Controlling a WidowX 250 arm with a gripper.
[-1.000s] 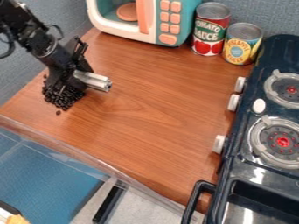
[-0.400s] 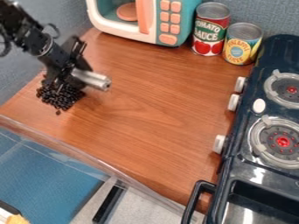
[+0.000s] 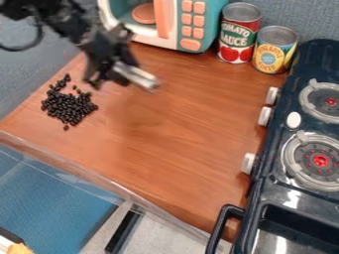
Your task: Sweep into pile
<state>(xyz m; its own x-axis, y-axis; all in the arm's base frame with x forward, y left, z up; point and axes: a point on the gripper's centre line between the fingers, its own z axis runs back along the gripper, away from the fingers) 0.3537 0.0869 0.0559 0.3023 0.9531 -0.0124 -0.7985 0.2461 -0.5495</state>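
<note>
While the gripper (image 3: 104, 68) hangs over the upper-left part of the table (image 3: 179, 139), a silver cylinder (image 3: 138, 76) juts rightward at its lower end. Jaws: grasping the cylinder. Small dark pieces (image 3: 66, 107) lie on the table near its left edge, mostly in one dense cluster, with a sparser, looser scatter at its upper side.
</note>
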